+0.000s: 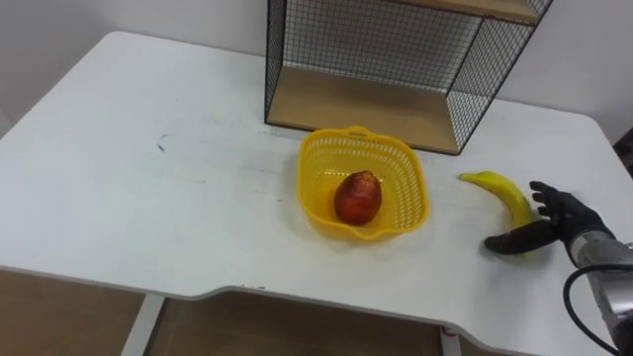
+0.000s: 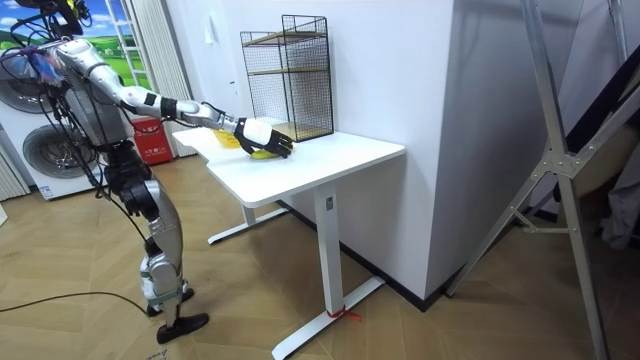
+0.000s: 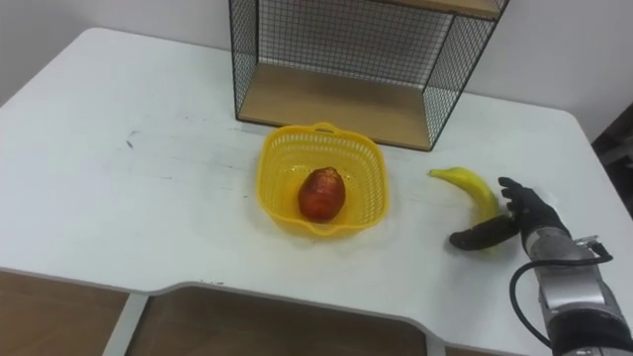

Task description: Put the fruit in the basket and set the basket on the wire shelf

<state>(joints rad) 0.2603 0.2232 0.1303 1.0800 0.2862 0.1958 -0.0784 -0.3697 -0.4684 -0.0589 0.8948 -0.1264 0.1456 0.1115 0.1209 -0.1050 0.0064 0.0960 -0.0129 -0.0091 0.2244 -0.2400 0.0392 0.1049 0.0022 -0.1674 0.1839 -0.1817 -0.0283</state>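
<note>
Left to right: one white table (image 1: 119,148). One yellow basket (image 1: 401,163) stands mid-table, just in front of the one wire shelf (image 1: 396,59). One red fruit (image 1: 358,197) lies inside the basket. One banana (image 1: 504,193) lies on the table to the basket's right, apart from it.

Your right hand (image 1: 562,218) is at the banana's near end. The thumb lies on one side and the straight fingers on the other, not closed round it; the banana rests flat.

Risks, as I judge them:
- Your hand is at the banana's end only. A curved fruit held there may swing or slip as you lift.
- If the thumb pushes before the fingers close, the banana may skid towards the table's right edge.
- The basket looks light. A banana dropped on its rim may tip it and spill the red fruit.
</note>
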